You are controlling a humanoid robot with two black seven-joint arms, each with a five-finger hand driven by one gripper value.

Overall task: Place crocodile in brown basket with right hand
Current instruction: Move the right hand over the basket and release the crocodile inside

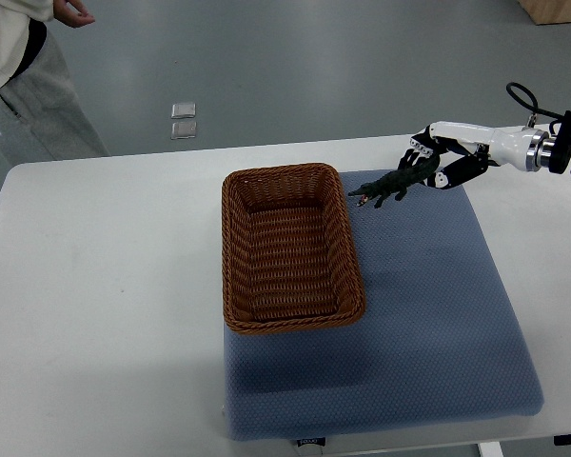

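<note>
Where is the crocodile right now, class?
Top view, upper right: the crocodile is held by the right robot hand over the blue mat, just outside the far right corner of the brown basket.

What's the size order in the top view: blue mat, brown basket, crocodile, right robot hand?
1. blue mat
2. brown basket
3. crocodile and right robot hand: they look about alike, and the hand hides part of the crocodile, so unranked.
</note>
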